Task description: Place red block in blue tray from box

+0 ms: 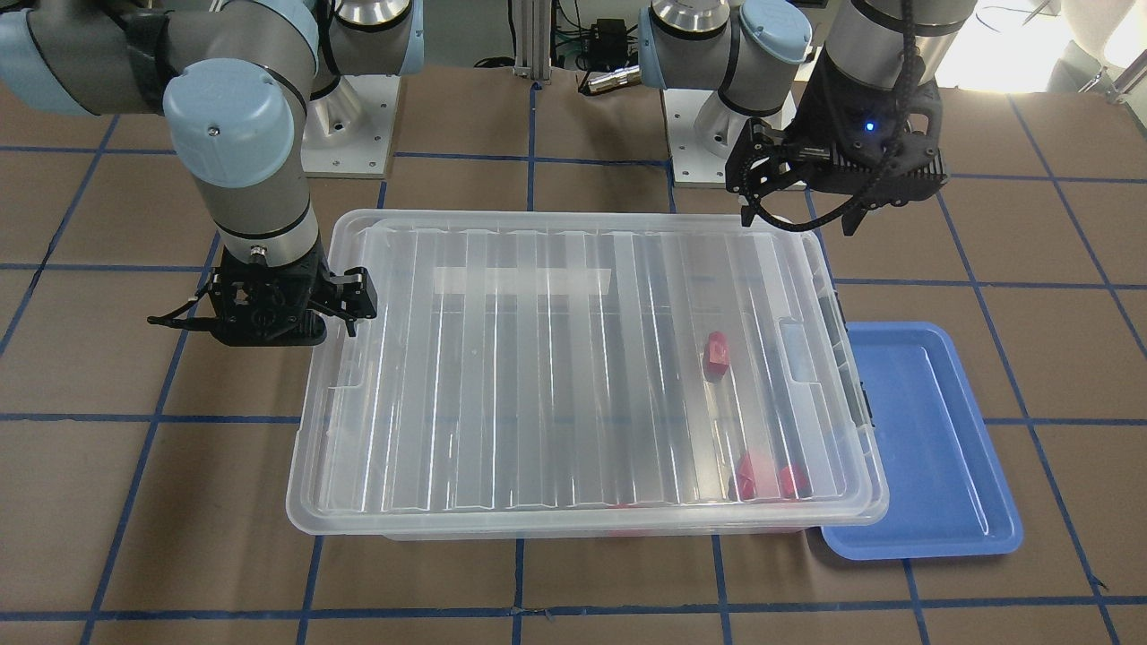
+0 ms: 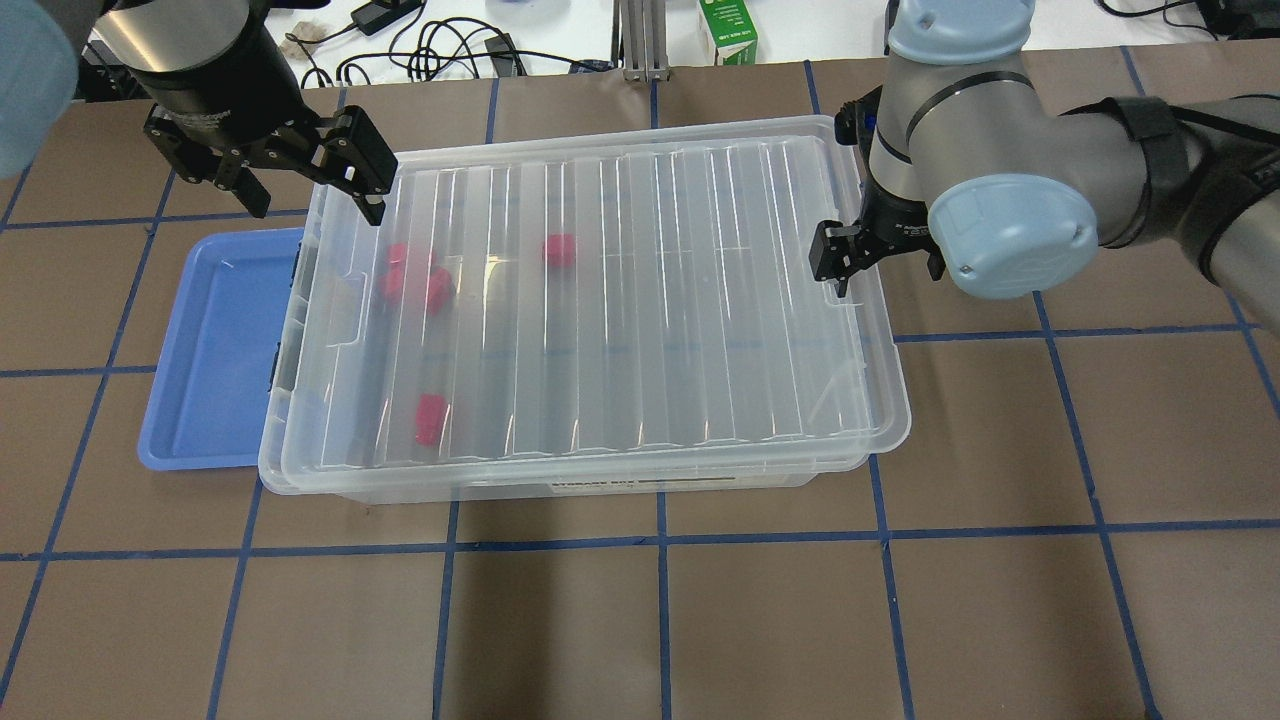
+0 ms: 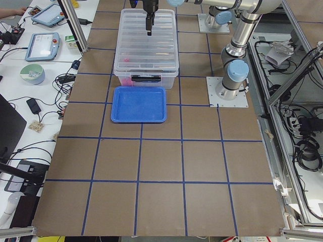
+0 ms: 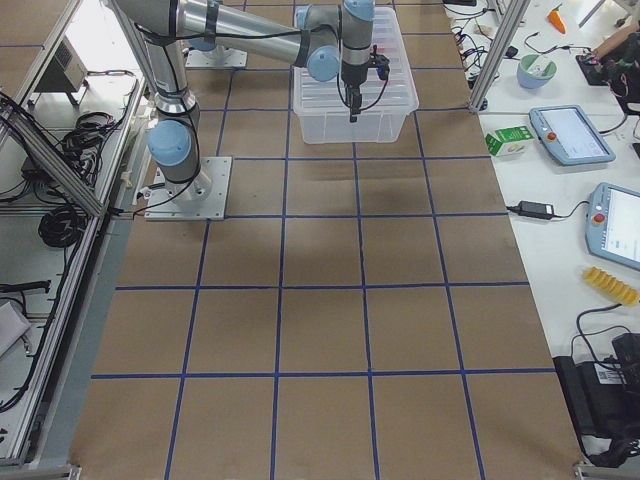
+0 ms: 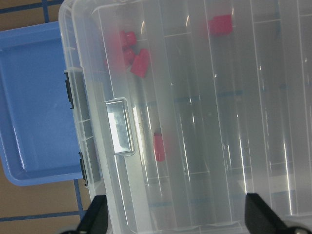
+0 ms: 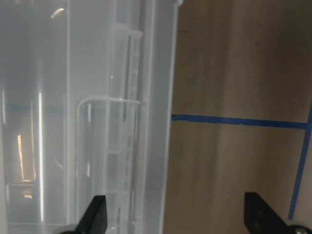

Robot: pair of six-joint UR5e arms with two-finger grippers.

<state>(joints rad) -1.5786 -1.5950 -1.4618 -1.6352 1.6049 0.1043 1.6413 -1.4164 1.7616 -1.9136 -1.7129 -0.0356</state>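
Note:
The box (image 2: 640, 300) is a clear bin with its ribbed lid (image 1: 538, 376) on, in the middle of the table. Through the lid I see several red blocks: one alone (image 2: 558, 250), a cluster (image 2: 415, 282) and one near the robot's side (image 2: 430, 418); they also show in the left wrist view (image 5: 159, 147). The blue tray (image 2: 215, 350) lies empty against the box's left end. My left gripper (image 2: 315, 205) is open and empty above the box's far left corner. My right gripper (image 2: 880, 270) is open, straddling the lid's right edge (image 6: 161, 117).
A green carton (image 2: 727, 30) and cables lie beyond the table's far edge. The arm bases (image 1: 349, 125) stand on the near side of the box. Brown table with blue tape lines (image 2: 660, 540) spreads in front of and right of the box.

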